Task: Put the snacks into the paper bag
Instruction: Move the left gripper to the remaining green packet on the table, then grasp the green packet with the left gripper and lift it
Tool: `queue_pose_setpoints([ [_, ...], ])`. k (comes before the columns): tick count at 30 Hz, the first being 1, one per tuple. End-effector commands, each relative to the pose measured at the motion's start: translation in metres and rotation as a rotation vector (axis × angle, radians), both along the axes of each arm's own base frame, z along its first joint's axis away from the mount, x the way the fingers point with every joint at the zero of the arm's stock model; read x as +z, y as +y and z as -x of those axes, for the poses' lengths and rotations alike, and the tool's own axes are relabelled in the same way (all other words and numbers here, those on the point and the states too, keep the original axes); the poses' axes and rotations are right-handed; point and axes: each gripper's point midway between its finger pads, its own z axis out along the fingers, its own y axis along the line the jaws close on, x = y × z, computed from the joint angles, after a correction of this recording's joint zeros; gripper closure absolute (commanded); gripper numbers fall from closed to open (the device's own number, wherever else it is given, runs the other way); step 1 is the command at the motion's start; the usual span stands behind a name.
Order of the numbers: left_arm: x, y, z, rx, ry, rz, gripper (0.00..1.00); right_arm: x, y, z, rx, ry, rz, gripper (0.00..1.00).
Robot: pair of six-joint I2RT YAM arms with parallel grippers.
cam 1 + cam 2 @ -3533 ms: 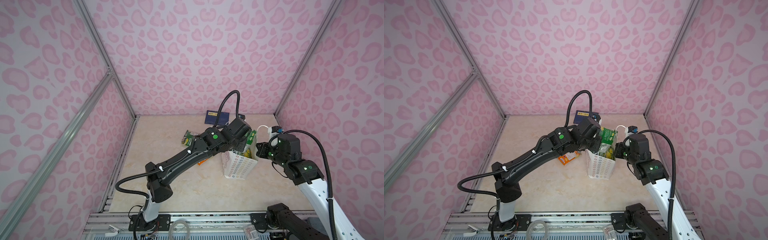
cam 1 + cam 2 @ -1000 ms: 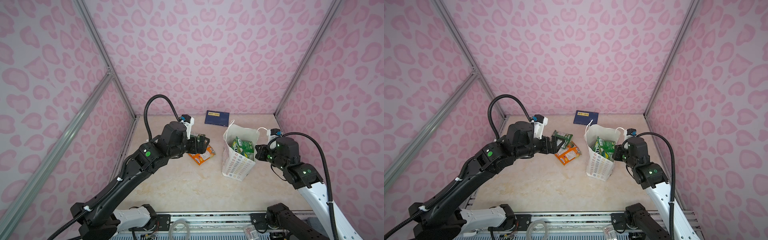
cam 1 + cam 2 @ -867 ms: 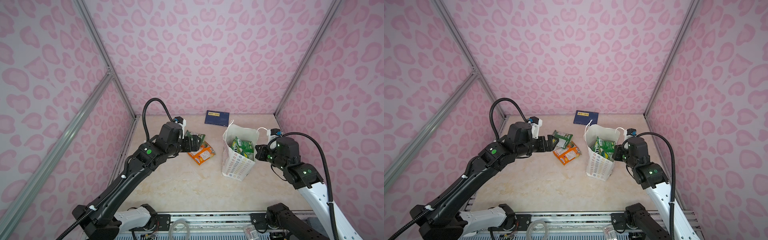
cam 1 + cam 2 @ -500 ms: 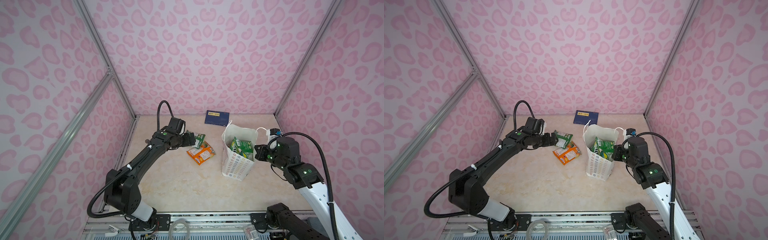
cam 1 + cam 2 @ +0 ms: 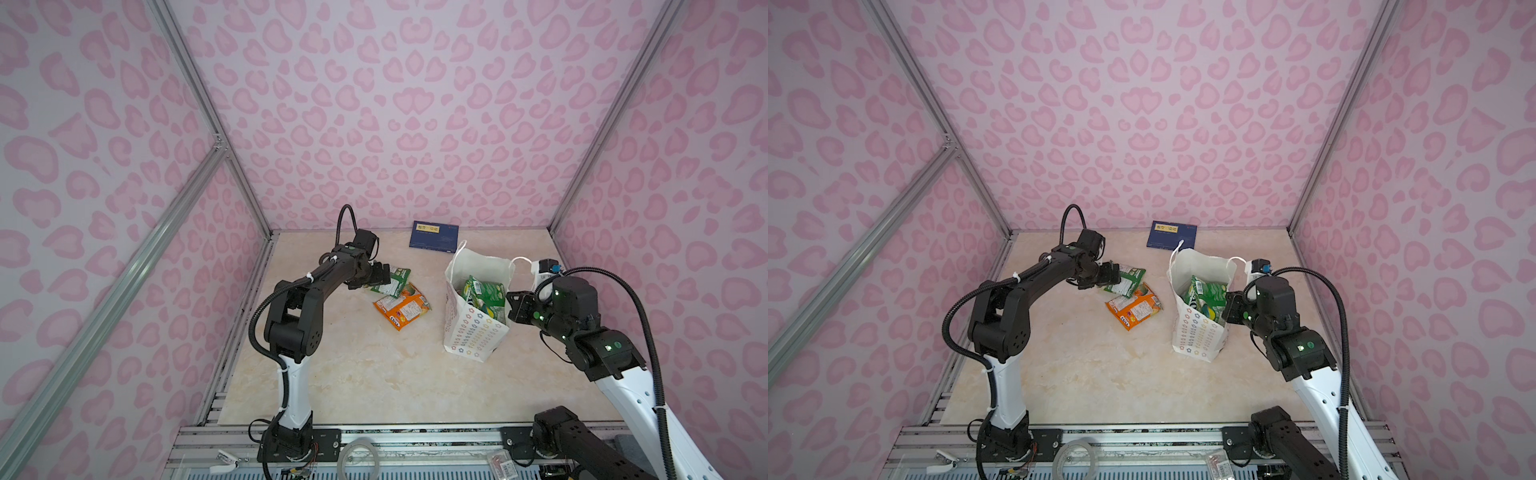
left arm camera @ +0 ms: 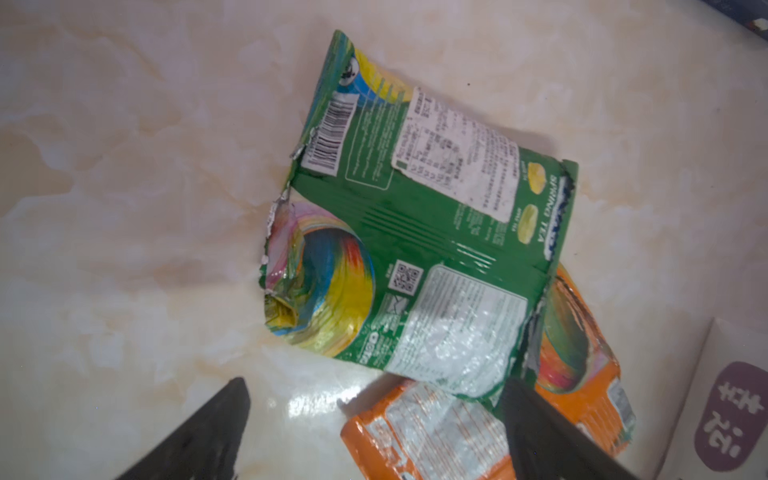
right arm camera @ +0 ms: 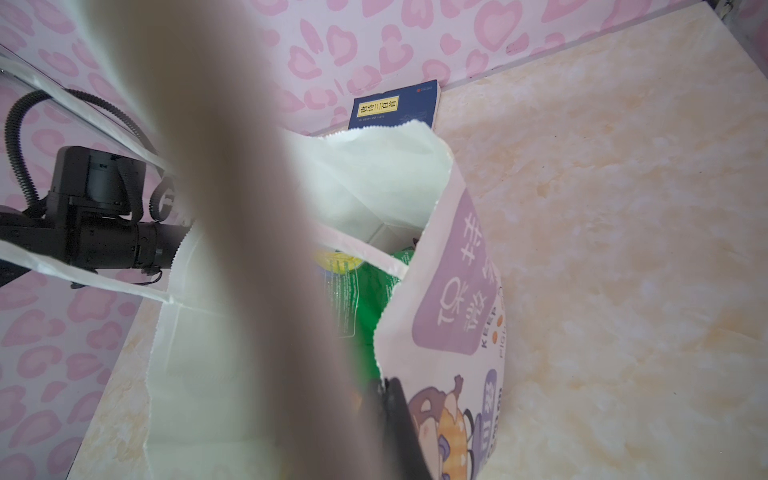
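Probably a lab test booth: pink-patterned walls [image 5: 395, 104] on aluminium framing [image 5: 219, 145].

Left pincer [image 5: 381, 276] spread wide, right pincer [image 5: 513, 306] clamped closed.

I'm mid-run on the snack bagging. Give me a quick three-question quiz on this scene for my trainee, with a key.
1. True or false: the left gripper has its jaws closed on the green glossy candy pouch lying on the beige marbled table.
2. Which snacks lie outside the white flower-printed paper bag? A) one green pouch and one orange glossy pouch; B) two purple pouches; C) none.
3. Fill in: the right gripper is shut on the bag's ____.
Key: 1 false, the jaws stand open and hold nothing; 2 A; 3 rim.
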Motion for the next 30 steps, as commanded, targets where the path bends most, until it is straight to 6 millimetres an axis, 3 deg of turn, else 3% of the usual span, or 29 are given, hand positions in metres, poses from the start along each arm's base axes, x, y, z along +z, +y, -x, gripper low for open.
queue_pose_setpoints([
  [1,-0.015,0.011,-0.01,0.043,0.025,-0.034,0.03,-0.005,0.003,0.0,0.013,0.021,-0.001,1.0],
  [11,-0.038,0.009,-0.042,0.037,0.035,-0.024,0.02,-0.006,0.007,-0.005,0.026,0.027,-0.005,1.0],
  [21,-0.066,0.007,-0.025,0.062,0.118,0.002,0.17,0.001,0.006,-0.004,0.02,0.017,-0.009,1.0],
  [30,-0.059,-0.001,-0.019,0.07,0.104,0.076,0.43,0.01,0.002,0.002,0.01,-0.001,-0.008,1.0],
])
